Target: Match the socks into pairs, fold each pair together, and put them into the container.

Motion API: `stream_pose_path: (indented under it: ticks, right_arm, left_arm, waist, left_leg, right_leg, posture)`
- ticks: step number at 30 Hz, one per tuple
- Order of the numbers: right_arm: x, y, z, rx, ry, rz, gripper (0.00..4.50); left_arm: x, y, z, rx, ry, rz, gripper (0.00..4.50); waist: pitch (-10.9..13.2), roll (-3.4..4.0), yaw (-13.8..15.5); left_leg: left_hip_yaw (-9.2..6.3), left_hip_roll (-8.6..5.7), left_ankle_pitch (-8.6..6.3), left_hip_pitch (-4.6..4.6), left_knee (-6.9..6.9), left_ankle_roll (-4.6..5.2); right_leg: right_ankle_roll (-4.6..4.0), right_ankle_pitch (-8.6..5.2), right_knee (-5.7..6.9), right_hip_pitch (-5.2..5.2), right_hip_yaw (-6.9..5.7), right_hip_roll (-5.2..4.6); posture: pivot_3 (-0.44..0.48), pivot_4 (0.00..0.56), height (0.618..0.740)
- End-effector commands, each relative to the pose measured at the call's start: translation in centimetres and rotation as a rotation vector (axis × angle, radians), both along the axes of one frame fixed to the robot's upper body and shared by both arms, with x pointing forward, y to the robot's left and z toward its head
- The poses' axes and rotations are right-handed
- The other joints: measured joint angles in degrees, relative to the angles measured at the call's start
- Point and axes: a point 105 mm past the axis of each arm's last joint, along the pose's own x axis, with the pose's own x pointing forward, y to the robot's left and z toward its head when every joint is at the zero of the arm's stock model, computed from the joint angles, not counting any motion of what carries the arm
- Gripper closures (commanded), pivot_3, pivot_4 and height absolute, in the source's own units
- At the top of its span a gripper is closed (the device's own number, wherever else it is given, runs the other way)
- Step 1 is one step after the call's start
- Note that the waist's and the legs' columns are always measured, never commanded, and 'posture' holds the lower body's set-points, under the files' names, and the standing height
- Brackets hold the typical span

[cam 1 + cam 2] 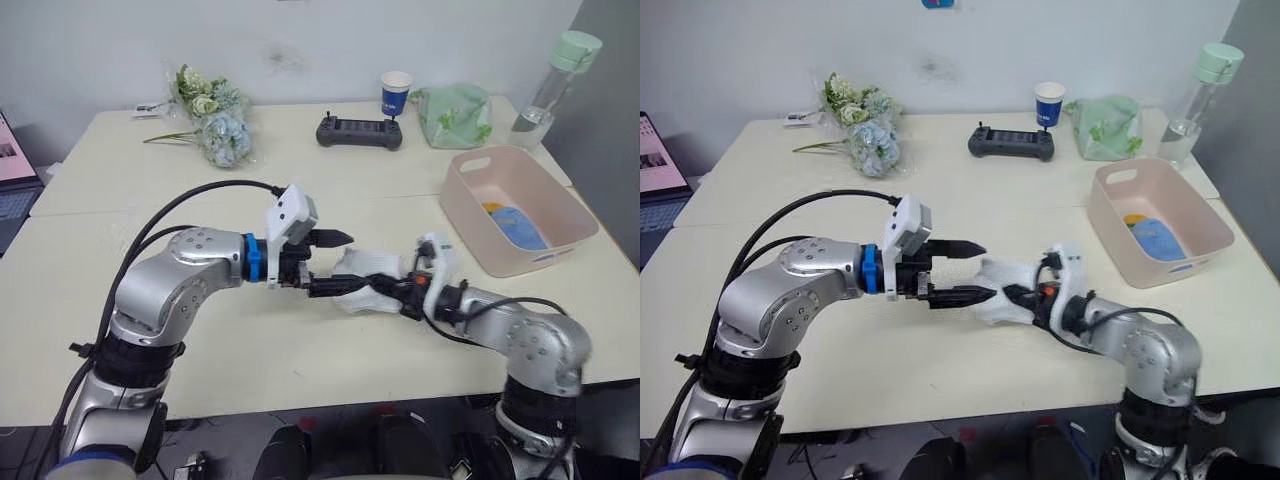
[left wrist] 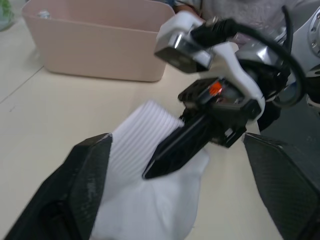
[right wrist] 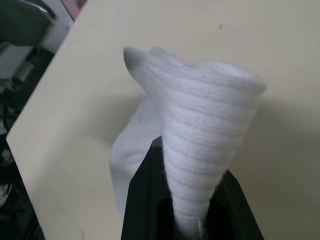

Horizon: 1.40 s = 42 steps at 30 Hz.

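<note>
A white sock is bunched in the middle of the table, partly lifted. My right gripper is shut on it; in the right wrist view its fingers pinch the ribbed white fabric, which stands up in a cone. My left gripper faces it from the left, open wide. Its lower finger reaches the sock's edge, but nothing lies between its fingers. The pink container stands at the right. A light blue sock and a mustard-orange sock lie inside it.
Along the table's far side are a flower bunch, a black controller, a blue paper cup, a pale green cloth bag and a clear bottle. A laptop sits at the far left.
</note>
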Motion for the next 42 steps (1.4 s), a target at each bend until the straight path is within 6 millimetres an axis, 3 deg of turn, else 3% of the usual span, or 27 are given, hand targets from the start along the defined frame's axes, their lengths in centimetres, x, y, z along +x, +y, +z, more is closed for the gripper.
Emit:
stream_pose_path:
  ticks: [1, 4, 6, 9, 12, 19, 24, 31, 37, 42]
  right_arm:
    - [-0.8, -2.7, 3.1, 0.022, -0.14, -0.068, 4.5]
    - [-0.9, -7.4, 6.1, 0.008, -0.256, -0.235, 4.5]
    - [-0.7, -9.4, 7.2, -0.052, -0.296, -0.312, 4.5]
    - [0.3, -12.5, 9.5, -0.349, -0.413, -0.443, 4.5]
    - [1.6, -13.7, 10.4, -0.619, -0.519, -0.497, 4.5]
    - [5.8, -16.5, 9.7, -1.388, -0.807, -0.43, 4.5]
    - [8.0, -17.7, 7.0, -1.648, -0.832, -0.271, 4.5]
    - [8.9, -19.1, 5.3, -1.712, -0.706, -0.198, 4.5]
    - [7.7, -18.6, 5.0, -1.648, -0.595, -0.078, 2.64]
    - [6.0, -17.7, 6.6, -1.55, -0.535, -0.022, 0.93]
  left_arm:
    - [0.1, -0.8, 1.2, -0.009, -0.038, -0.012, 0.01]
    - [0.1, -1.5, 2.3, -0.019, -0.043, -0.056, 0.01]
    - [0.0, -1.7, 2.6, -0.018, -0.046, -0.078, 0.01]
    - [-0.2, -2.3, 3.4, -0.042, -0.055, -0.114, 0.01]
    - [-0.3, -2.6, 3.6, -0.048, -0.058, -0.133, 0.01]
    - [-1.1, -3.3, 4.0, -0.058, -0.059, -0.169, 0.01]
    - [-1.5, -3.4, 4.2, -0.057, -0.064, -0.179, 0.01]
    - [-1.5, -3.6, 4.2, -0.063, -0.068, -0.178, 0.01]
    - [-1.3, -3.6, 4.2, -0.065, -0.072, -0.175, 0.0]
    - [-1.0, -3.5, 4.1, -0.062, -0.078, -0.169, 0.0]
  waist:
    - [0.0, 0.01, -0.1]
    - [0.1, 0.08, 0.1]
    - [0.1, 0.09, 0.1]
    - [0.2, 0.17, 0.1]
    - [0.2, 0.17, 0.0]
    - [0.3, 0.03, 0.1]
    - [0.3, -0.03, 0.2]
    - [0.3, -0.03, 0.3]
    - [0.3, -0.03, 0.5]
    - [0.3, -0.03, 0.6]
  left_leg:
    - [0.0, 0.01, 0.0, 0.05, -0.01, 0.0]
    - [-0.01, 0.0, 0.0, 0.1, -0.03, 0.0]
    - [0.09, -0.04, 0.0, 0.11, -0.04, 0.0]
    - [0.15, -0.02, 0.0, 0.1, -0.06, 0.0]
    - [0.27, -0.01, 0.01, 0.09, -0.05, -0.01]
    - [0.61, -0.05, 0.1, 0.07, 0.0, -0.17]
    - [0.68, -0.03, 0.11, 0.06, -0.02, -0.18]
    - [0.63, 0.0, 0.11, 0.04, 0.0, -0.18]
    - [0.56, 0.0, 0.11, 0.04, 0.02, -0.19]
    - [0.48, 0.0, 0.11, 0.02, 0.04, -0.18]
  right_leg:
    - [0.0, 0.0, -0.04, 0.05, 0.01, 0.0]
    - [0.0, 0.0, -0.14, 0.18, -0.02, 0.02]
    - [0.0, 0.0, -0.23, 0.21, -0.01, 0.01]
    - [0.0, 0.0, -0.41, 0.28, 0.03, 0.01]
    - [0.0, 0.0, -0.53, 0.33, 0.06, 0.01]
    - [0.0, 0.0, -0.64, 0.36, 0.12, -0.02]
    - [0.0, 0.0, -0.66, 0.32, 0.15, -0.04]
    - [0.0, 0.01, -0.65, 0.31, 0.16, -0.06]
    - [0.0, 0.01, -0.65, 0.33, 0.16, -0.07]
    - [0.0, 0.01, -0.65, 0.33, 0.14, -0.07]
  posture:
    - [0.0, 0.15, 0.74]
    - [0.0, 0.15, 0.74]
    - [0.0, 0.15, 0.74]
    - [0.0, 0.15, 0.74]
    - [0.0, 0.15, 0.74]
    - [0.0, 0.15, 0.74]
    - [0.0, 0.15, 0.74]
    - [0.0, 0.15, 0.74]
    - [0.0, 0.15, 0.74]
    - [0.0, 0.15, 0.74]
